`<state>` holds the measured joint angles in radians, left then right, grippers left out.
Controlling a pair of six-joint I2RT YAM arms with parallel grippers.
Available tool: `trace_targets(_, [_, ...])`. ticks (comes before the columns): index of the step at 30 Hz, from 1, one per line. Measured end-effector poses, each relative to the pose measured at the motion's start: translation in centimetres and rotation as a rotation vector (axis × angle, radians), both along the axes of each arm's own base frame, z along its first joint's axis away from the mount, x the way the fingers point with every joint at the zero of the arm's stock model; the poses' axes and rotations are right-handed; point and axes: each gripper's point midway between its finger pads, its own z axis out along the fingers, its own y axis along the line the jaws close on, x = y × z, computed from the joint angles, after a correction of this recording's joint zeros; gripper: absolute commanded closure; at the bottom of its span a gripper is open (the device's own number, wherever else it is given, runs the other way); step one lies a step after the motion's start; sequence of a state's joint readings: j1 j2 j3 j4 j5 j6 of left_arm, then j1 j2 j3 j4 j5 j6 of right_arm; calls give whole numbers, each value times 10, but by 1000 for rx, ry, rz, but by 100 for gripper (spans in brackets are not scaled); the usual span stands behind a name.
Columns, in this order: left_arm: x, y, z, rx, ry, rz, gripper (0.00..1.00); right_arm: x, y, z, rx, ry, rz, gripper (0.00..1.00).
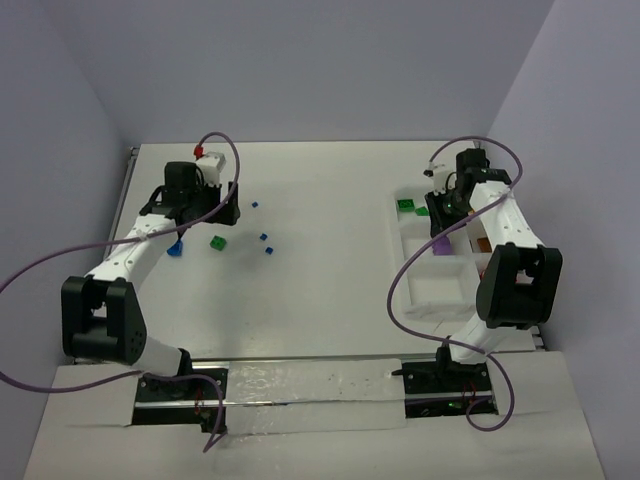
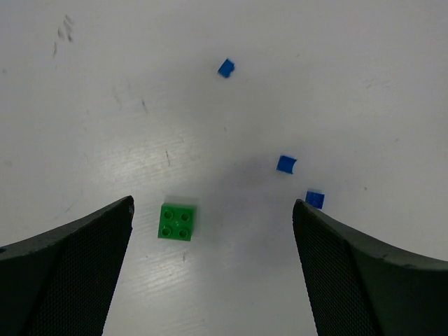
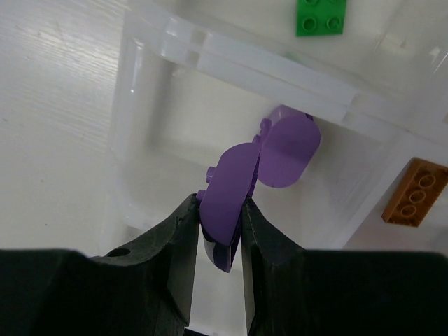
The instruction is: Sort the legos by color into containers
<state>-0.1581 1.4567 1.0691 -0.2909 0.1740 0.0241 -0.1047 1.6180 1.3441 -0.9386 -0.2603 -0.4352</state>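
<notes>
Purple lego [image 3: 234, 185] pinched in right end effector [image 3: 218, 206] over a white tray [image 3: 231, 59] compartment, left end effector [image 2: 213, 204] spread wide, empty, above green lego [image 2: 176, 222]

A white tabletop [image 1: 330, 300] with a faint grain is enclosed on three sides by plain pale lavender panels: a back wall [image 1: 320, 60], a left wall [image 1: 50, 150] and a right wall [image 1: 590, 120]. Soft, even light is cast. A few dark scuff marks [image 2: 64, 28] are seen on the surface.
</notes>
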Motion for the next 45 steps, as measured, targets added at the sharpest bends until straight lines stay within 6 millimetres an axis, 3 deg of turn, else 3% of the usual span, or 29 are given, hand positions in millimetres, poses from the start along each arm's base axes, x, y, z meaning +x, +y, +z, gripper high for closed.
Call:
trace_targets(3, [-3,8,-16,16,62,52,1,-4,-6,-9,-31,20,-16,98])
trace_targets(7, [-3,16,-36,28,135,105,1,2,-7,-15,-29,22,-42,84])
trace_targets(9, [-4,23,-50,39,178,135,1,5,-6,-20,-25,22,-54,55])
trace_targets(13, [-8,37,-78,74,261,177,9,4,-4,-30,-18,43,-63,27])
trace_targets(15, [-11,41,-88,88,294,185,13,4,-4,-32,-15,50,-71,24])
trace_targets(16, [-13,41,-92,93,306,186,15,4,-3,-32,-14,51,-75,16])
trace_targets(18, [-15,42,-97,101,324,184,19,5,-2,-32,-13,51,-73,12])
trace_targets(20, [-16,42,-99,104,330,179,22,4,-1,-32,-10,54,-75,1])
trace_targets(25, [-19,41,-107,109,350,159,30,9,6,-15,23,43,-67,0])
trace_targets(30, [-29,43,-128,139,405,131,32,37,23,34,85,-73,-31,0])
trace_targets(32, [-32,44,-135,153,417,121,41,50,33,59,111,-138,-7,0])
trace_targets(35, [-30,46,-135,165,408,111,66,65,53,93,158,-227,38,0])
trace_targets(37, [-29,46,-136,170,403,98,74,68,70,107,194,-258,71,0])
trace_targets(40, [-27,43,-135,166,392,71,79,64,100,115,268,-253,120,0])
trace_targets(45, [-23,25,-121,101,343,-32,85,52,154,108,424,-156,180,0])
